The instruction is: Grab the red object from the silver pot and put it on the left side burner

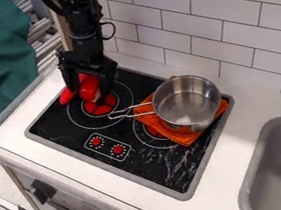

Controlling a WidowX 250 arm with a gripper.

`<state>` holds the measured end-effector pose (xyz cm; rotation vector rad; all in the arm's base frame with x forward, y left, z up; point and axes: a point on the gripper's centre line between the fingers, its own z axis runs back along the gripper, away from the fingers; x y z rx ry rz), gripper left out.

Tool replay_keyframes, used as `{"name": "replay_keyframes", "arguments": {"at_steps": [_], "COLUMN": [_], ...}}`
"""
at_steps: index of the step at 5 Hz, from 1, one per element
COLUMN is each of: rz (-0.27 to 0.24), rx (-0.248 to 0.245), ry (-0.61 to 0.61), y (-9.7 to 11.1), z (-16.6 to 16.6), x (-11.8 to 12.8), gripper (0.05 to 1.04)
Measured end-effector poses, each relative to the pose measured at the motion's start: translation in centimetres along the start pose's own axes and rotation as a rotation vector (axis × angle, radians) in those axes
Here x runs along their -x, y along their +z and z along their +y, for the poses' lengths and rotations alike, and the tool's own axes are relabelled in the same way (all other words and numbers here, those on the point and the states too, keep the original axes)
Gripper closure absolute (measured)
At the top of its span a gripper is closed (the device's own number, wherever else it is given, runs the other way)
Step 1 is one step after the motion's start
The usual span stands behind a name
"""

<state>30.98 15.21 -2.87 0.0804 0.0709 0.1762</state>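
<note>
Your gripper [89, 92]: opening and grip, can't tell. Red object [89, 86]: out of the silver pot [201, 109], at your gripper, over the left burner [101, 106]. Outstanding for you: confirmed placement, withdrawal.

No readable text on stove, pot or sink
</note>
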Motion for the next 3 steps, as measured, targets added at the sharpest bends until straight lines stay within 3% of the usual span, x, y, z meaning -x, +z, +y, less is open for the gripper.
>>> {"name": "replay_keyframes", "arguments": {"at_steps": [1,2,3], "rz": [-0.092,-0.172,-0.191], "rx": [0.014,0.095,0.118], "ry": [0.013,0.022,0.04], "y": [2.7,4.2,5.0], "z": [-0.6,-2.2,-2.8], "x": [0.6,1.5,2.1], "gripper": [0.073,0.073,0.073]}}
